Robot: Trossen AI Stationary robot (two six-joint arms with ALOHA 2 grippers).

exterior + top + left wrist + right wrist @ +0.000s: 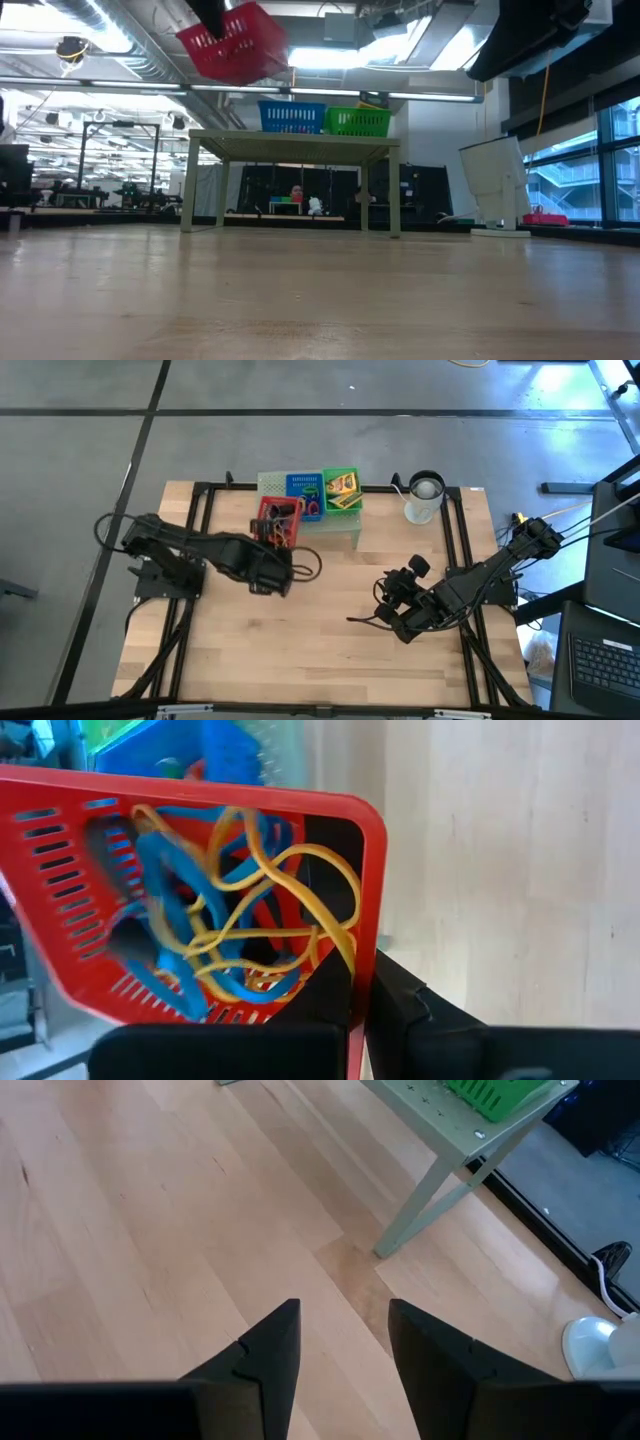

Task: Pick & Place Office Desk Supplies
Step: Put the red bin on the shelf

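High in the upper left of the low view, the red tray (pixel 233 42) hangs clear of the table, tilted, with the left gripper (pixel 360 1010) clamped shut on its rim and a tangle of blue and orange rings (pixel 225 910) heaped inside it. Behind it, near the top centre of the overhead frame, the blue tray (pixel 305 495) and the green tray (pixel 341 490) sit side by side on the pale green mesh riser (pixel 293 146), yellow boxes (pixel 344 484) lying in the green one. A white cylinder on a round-based stand stands to the right of the riser, while the right gripper (pixel 343 1342) hovers over bare wood at lower right, fingers spread with nothing between them.
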